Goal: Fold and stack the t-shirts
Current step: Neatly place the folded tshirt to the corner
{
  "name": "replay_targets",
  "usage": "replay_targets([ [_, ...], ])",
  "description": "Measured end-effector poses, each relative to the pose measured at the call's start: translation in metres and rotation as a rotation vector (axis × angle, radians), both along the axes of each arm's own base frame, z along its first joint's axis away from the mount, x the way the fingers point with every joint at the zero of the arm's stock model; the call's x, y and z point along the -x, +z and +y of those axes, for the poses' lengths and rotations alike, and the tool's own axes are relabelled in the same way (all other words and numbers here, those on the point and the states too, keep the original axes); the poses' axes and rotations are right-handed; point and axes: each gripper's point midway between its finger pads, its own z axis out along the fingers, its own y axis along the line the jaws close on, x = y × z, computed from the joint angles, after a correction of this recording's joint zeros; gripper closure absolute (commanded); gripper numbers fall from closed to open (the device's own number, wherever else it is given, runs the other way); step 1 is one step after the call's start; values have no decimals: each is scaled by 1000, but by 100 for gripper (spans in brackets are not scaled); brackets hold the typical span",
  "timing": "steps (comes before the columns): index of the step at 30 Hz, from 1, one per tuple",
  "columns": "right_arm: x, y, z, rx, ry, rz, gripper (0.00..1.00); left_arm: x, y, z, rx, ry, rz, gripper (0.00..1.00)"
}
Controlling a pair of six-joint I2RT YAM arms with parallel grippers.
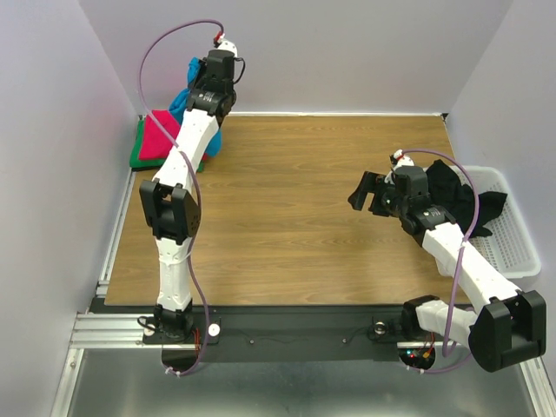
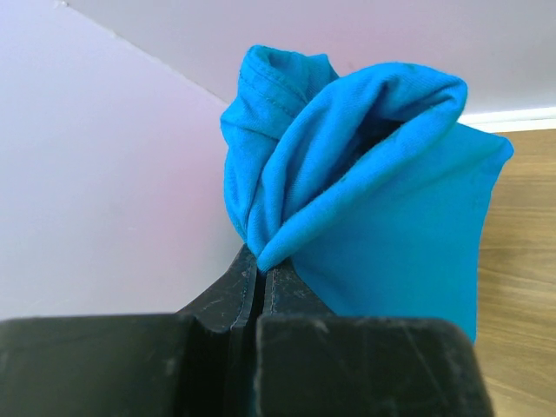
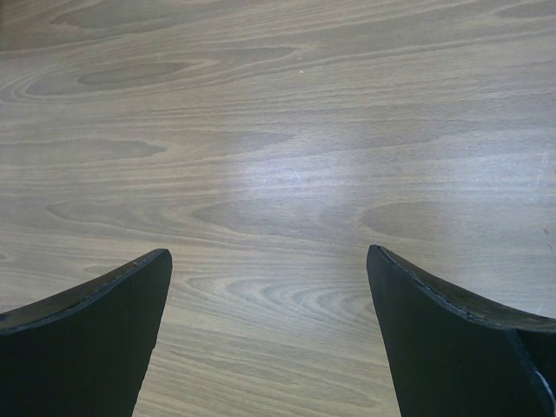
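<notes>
Top view: the left gripper (image 1: 205, 82) holds the blue t-shirt (image 1: 182, 102) bunched, close above the red t-shirt (image 1: 157, 134) folded on the green t-shirt (image 1: 139, 162); the blue one probably needs spreading flat before stacking (a bundle would likely slide off that stack). Left wrist view: the jaws are clamped tight on a gathered blue fold. Right wrist view: the right gripper (image 3: 269, 256), well apart from that stack, stands wide and holds nothing.

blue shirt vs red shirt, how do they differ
The blue shirt is bunched and pinched in the shut jaws of the left gripper; the red shirt lies folded flat. The blue shirt hangs loose; the red shirt rests on the green shirt. Both are plain cloth.
</notes>
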Motion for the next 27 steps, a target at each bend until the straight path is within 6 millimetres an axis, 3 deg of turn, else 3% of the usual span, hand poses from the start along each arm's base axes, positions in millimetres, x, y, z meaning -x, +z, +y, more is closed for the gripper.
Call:
replay_targets([
  [7,-1,-1,-3,12,-16,1,0,-6,-8,26,12,22,15,100],
  [17,0,-9,-9,36,-39,28,0,-24,-70,82,30,58,122,100],
  [25,0,-14,-17,67,-74,42,0,-49,-103,121,41,106,113,100],
  [27,1,-17,-18,75,-81,52,0,-52,-110,129,41,117,114,88],
])
